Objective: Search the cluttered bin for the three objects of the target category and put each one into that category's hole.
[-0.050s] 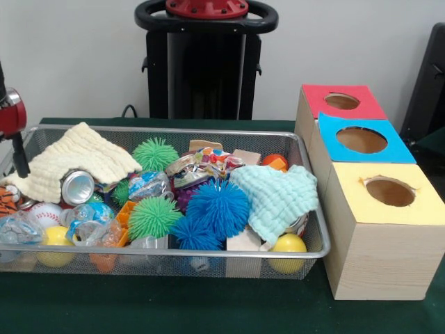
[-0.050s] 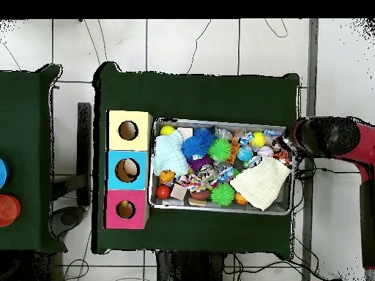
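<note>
A wire mesh bin (image 1: pixel 208 130) holds a heap of mixed objects. Among them are green spiky balls (image 1: pixel 154 216), blue spiky balls (image 1: pixel 218 205), a crushed can (image 1: pixel 77 186), yellow balls (image 1: pixel 288 245), a baseball (image 1: pixel 44 213) and wooden blocks (image 1: pixel 245 240). A cream cloth (image 1: pixel 78 156) covers the bin's left end and a mint cloth (image 1: pixel 278 196) the right. My gripper (image 1: pixel 21 161) hangs at the bin's left end beside the cream cloth; from overhead the gripper (image 2: pixel 294 143) sits over the bin's (image 2: pixel 220 211) right rim. How its jaws stand is hidden.
Three wooden boxes stand in a row right of the bin, each with a round hole on top: red (image 1: pixel 342 101), blue (image 1: pixel 361 140) and yellow (image 1: pixel 390 192). The overhead view shows them as yellow (image 2: pixel 129 130), blue (image 2: pixel 128 170) and pink-red (image 2: pixel 126 209). Green cloth (image 1: pixel 174 306) covers the table.
</note>
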`<action>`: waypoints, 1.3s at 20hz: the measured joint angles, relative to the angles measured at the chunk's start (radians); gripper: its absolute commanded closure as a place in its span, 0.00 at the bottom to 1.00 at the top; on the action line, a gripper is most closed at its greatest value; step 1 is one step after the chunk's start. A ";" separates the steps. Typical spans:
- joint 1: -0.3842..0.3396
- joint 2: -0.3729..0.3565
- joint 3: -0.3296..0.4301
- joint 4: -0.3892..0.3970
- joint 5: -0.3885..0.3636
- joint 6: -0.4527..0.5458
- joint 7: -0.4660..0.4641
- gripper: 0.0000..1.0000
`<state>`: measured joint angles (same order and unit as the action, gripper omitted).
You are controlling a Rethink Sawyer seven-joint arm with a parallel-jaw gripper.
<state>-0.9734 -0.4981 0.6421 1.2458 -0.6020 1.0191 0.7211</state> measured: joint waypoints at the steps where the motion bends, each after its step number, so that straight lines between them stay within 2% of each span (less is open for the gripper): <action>1: -0.003 0.000 0.001 0.000 -0.001 0.000 -0.002 0.00; 7: -0.020 0.001 0.003 0.009 -0.019 -0.022 -0.003 0.00; 11: -0.040 0.012 0.007 0.024 -0.033 -0.078 -0.003 0.00; 17: -0.063 0.059 0.012 0.024 -0.042 -0.124 -0.003 0.00; 26: -0.079 0.111 0.013 0.042 -0.078 -0.134 -0.004 0.00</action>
<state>-1.0525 -0.3876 0.6551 1.2881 -0.6797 0.8851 0.7176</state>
